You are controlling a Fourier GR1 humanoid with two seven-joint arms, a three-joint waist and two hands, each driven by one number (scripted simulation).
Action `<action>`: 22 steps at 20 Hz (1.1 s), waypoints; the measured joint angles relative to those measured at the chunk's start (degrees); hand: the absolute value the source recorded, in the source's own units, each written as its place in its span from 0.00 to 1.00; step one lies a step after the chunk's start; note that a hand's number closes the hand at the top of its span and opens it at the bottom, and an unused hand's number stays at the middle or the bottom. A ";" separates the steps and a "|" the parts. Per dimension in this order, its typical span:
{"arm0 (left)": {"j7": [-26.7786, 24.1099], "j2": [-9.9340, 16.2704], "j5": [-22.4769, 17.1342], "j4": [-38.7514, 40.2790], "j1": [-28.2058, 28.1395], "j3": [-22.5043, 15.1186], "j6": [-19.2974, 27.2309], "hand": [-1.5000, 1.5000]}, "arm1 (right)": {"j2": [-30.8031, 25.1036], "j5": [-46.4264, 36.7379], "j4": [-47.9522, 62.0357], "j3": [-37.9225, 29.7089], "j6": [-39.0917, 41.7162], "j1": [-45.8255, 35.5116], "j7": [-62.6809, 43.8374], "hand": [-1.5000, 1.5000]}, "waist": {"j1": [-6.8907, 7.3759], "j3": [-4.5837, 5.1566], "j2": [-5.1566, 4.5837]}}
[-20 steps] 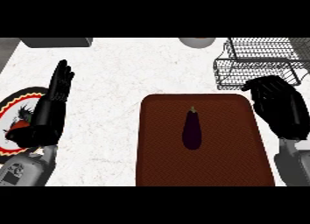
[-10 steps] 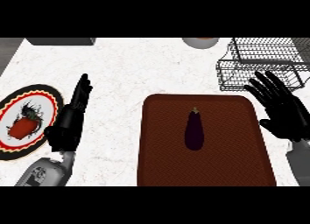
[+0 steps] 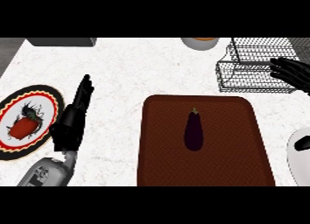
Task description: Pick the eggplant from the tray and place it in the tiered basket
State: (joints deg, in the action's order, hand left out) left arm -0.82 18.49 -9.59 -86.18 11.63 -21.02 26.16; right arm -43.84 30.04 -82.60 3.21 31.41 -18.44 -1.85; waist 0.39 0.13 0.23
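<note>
While it lies untouched on the dark reddish-brown rectangular tray (image 3: 209, 153), the dark purple eggplant (image 3: 194, 130) keeps its long axis running up and down the head view, almost parallel to the tray's long sides, with its small green stem end pointing away from the robot toward the far side of the worktop and its rounded blunt end pointing back toward the view's lower edge. It sits near the middle of the tray's width, in the tray's farther half. The tray rests on the white speckled marble worktop (image 3: 125, 74). Beyond the tray's far right corner stands the black wire tiered basket (image 3: 255, 65), apart from the tray. The right hand (image 3: 300, 75) shows at the view's right edge, in front of the basket's right side, its fingers spread wide and straight and holding nothing. The left hand (image 3: 72, 120) hovers left of the tray, between it and a round plate with a red and yellow patterned rim (image 3: 4, 127) that carries a red vegetable (image 3: 23, 127); its fingers are straight and together, pointing away from the robot, holding nothing.
</note>
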 measured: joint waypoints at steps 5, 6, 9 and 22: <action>0.09 -1.13 0.97 -0.15 0.09 -0.87 0.62 0.50 | -5.51 -11.77 -7.30 5.68 0.58 -5.48 -5.18 0.00 | 0.51 0.04 -0.01; -0.11 -1.01 0.89 -0.05 -0.15 -0.76 0.29 0.50 | -5.51 -13.69 -8.76 7.24 0.17 -6.62 -7.05 0.00 | 0.62 0.05 -0.04; 0.39 -0.73 0.67 -0.28 -0.01 0.02 -0.34 0.50 | -4.48 -16.58 -12.35 11.04 -0.34 -10.67 -14.52 0.00 | 0.62 0.03 -0.08; 2.34 -2.82 3.91 -1.28 -0.18 2.36 -1.76 0.50 | 10.19 -22.43 -15.01 18.90 3.38 -21.63 -37.71 0.00 | -0.01 -0.07 -0.17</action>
State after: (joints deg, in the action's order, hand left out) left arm 1.52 15.66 -5.68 -87.47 11.45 -18.66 24.40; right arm -33.65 7.62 -97.61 22.12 34.79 -40.07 -39.56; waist 0.38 0.05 0.05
